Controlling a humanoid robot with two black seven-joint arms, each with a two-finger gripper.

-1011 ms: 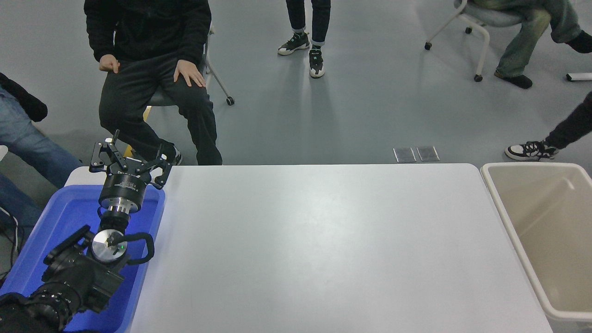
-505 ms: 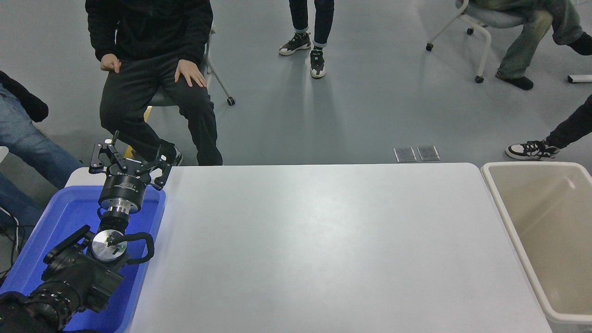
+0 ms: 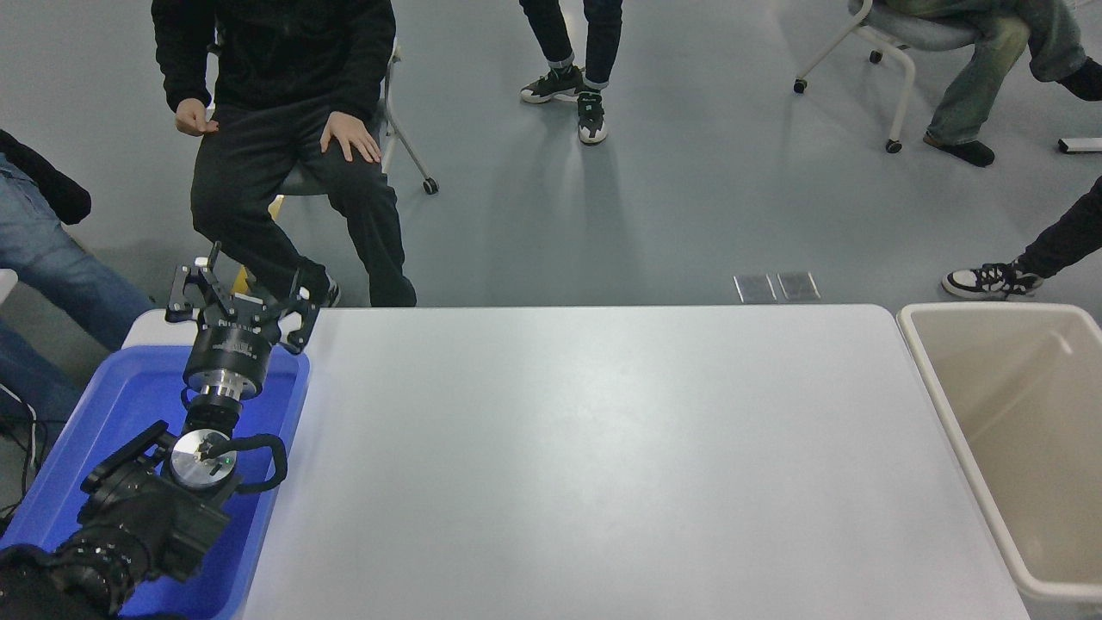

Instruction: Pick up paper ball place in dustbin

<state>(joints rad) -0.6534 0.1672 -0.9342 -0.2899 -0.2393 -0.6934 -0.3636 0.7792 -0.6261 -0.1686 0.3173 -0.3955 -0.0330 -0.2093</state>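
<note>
The paper ball is out of view. The beige dustbin (image 3: 1016, 448) stands off the table's right end, and what shows of its inside holds nothing. My left gripper (image 3: 250, 274) is parked at the far left, above the back end of the blue tray, its fingers spread open with nothing between them. The right arm and its gripper do not show in the picture.
A shallow blue tray (image 3: 112, 413) lies on the table's left end under my left arm. A person in black (image 3: 284, 129) sits on a chair just beyond the table's far left edge. Other people's legs and a chair stand further back on the grey floor.
My left arm has not moved. The seated person shifted a hand and legs slightly, and the standing person's feet moved a little.
</note>
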